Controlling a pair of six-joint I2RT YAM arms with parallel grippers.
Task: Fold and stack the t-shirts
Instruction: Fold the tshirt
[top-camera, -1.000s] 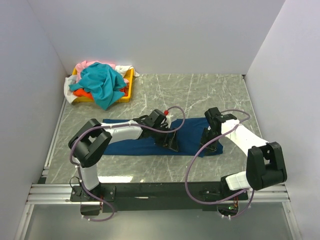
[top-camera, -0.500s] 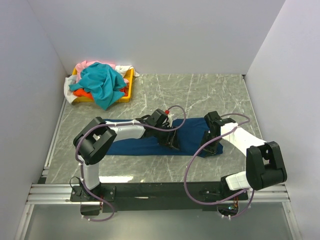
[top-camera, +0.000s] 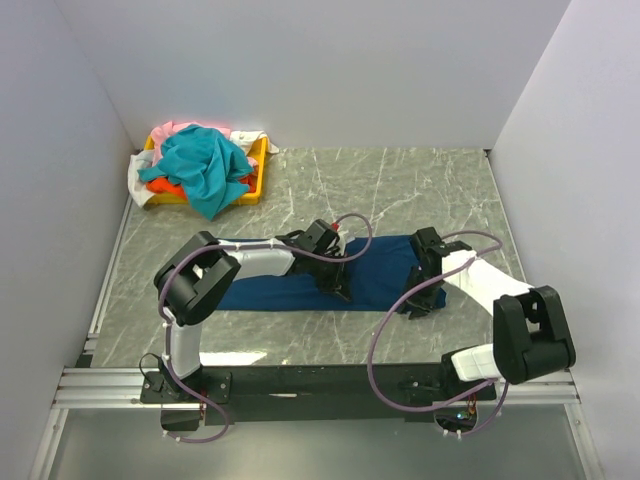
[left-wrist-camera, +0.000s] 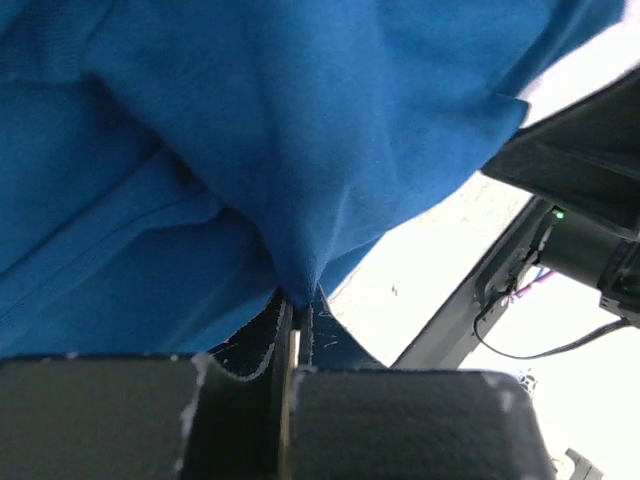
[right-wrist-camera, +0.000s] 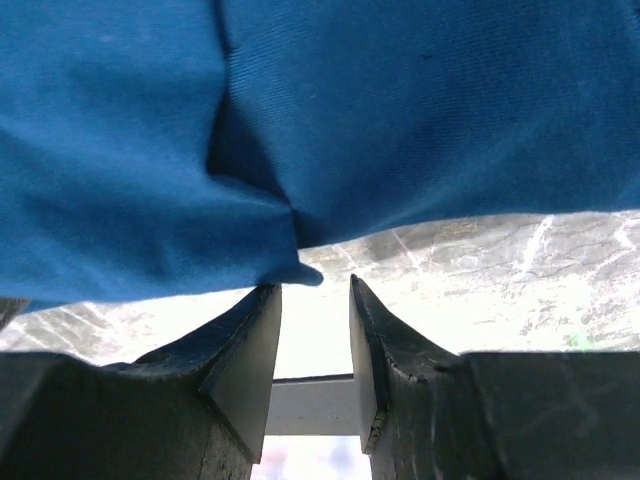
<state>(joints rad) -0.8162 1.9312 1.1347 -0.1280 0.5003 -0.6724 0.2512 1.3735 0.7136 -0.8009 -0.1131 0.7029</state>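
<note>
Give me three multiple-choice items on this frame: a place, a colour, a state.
1. Where on the table is the yellow tray? A far left corner; B near right corner; C centre.
2. What colour is the top shirt in the tray? A white; B teal; C black.
3. How is the left gripper at the navy shirt? A open above it; B open beside it; C shut on its fabric.
1 A, the top view shows it far back at left. 2 B, teal cloth lies over the others. 3 C, the left wrist view shows a fold pinched between closed jaws.
</note>
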